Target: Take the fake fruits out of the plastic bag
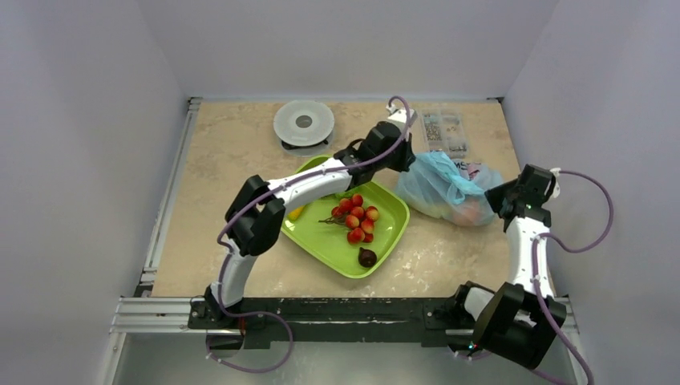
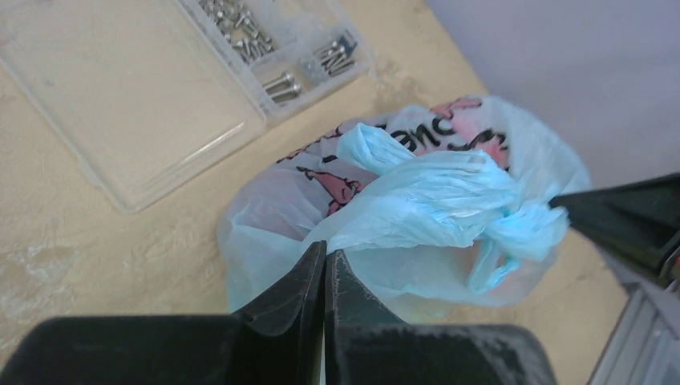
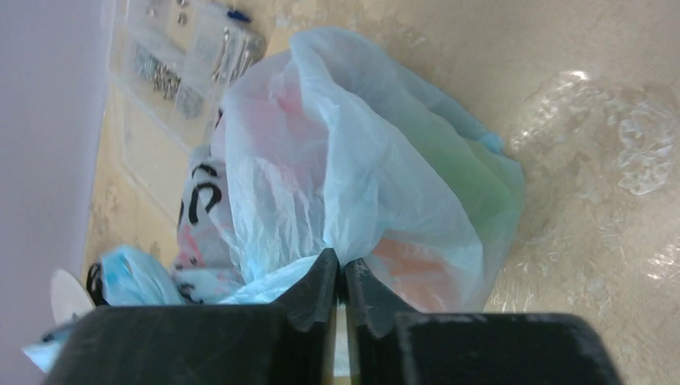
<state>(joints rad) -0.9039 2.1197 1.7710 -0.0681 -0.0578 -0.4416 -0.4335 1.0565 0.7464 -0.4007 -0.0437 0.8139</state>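
pressed tight together, my left fingers [image 2: 321, 269] pinch a fold of the plastic bag [image 2: 417, 200] at its near edge, thin film wrinkling over one tip. my right fingers [image 3: 330, 273] are closed too, clamped on bunched blue plastic at the bag's other side. the bag sits on the tabletop [image 1: 232, 152] just right of the green tray [image 1: 393, 220], near a clear box of screws [image 2: 265, 48]. fake fruits [image 3: 417, 273] show through the film as orange, green and red blurs. on the tray lie a dark purple-brown fruit [image 1: 367, 257], a cluster of red berries [image 1: 357, 216] and a yellow fruit [image 1: 297, 212] half hidden under my left arm.
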